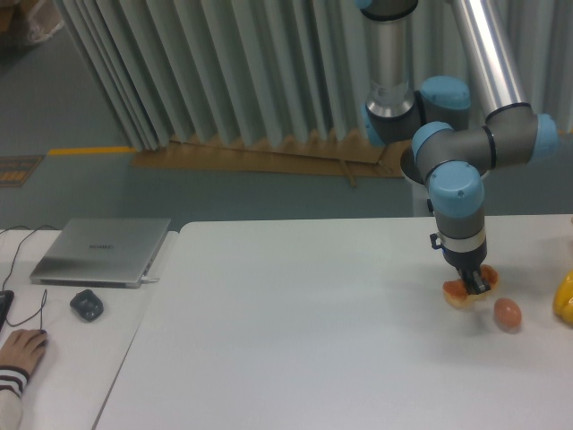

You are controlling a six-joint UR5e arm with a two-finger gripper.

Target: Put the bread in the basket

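Note:
The bread (458,294), a small golden-orange bun, lies on the white table (295,331) at the right. My gripper (473,285) points straight down onto it, with its dark fingers on either side of the bun. The fingers look closed against the bread, and the bun still appears to touch the table. The basket is out of view.
A small brown egg (508,313) lies just right of the bread. A bright yellow thing (565,298) sits at the right edge. On the left side desk are a closed laptop (103,251), a mouse (87,305) and a person's hand (20,348).

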